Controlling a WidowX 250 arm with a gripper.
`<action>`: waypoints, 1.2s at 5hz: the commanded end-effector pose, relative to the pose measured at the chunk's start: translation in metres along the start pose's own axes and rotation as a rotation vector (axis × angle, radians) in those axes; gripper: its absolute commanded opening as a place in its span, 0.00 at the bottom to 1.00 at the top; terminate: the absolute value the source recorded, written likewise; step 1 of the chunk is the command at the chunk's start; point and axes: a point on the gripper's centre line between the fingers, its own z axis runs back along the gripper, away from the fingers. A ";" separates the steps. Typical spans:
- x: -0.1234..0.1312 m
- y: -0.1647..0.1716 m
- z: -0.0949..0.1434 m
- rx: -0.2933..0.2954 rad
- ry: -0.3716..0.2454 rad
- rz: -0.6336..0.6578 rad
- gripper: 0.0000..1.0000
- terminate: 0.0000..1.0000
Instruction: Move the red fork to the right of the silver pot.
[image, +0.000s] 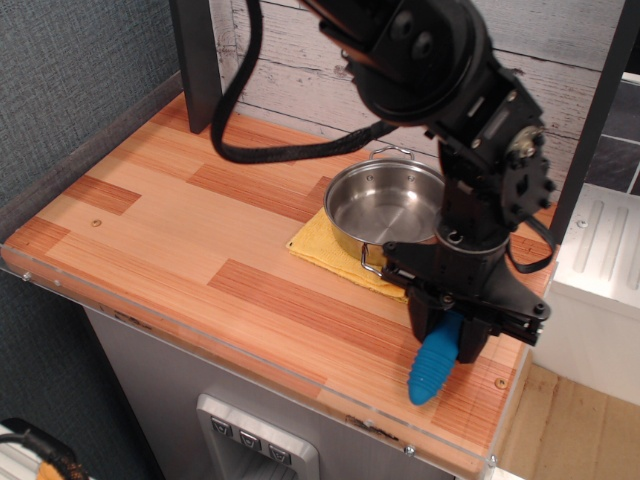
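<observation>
Pinching the upper end of the bright blue ribbed plastic fork (432, 366), the black gripper (452, 330) holds it over the wooden table (200, 240), right of the shiny steel pot (385, 208). It looks light and stiff; its ribs should resist slipping, so the thick upper end seems a sound hold.

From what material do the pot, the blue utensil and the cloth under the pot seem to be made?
The silver pot looks like polished steel: it is shiny and mirrors light inside. The red fork, actually bright blue, held in the hand, seems to be matte ribbed plastic. The yellow cloth looks like soft woven fabric, probably a towel.
</observation>
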 end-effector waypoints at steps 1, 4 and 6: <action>0.005 0.001 0.012 0.022 -0.003 0.013 1.00 0.00; 0.005 0.016 0.053 0.036 -0.090 -0.063 1.00 0.00; 0.018 0.063 0.100 0.102 -0.079 -0.033 1.00 0.00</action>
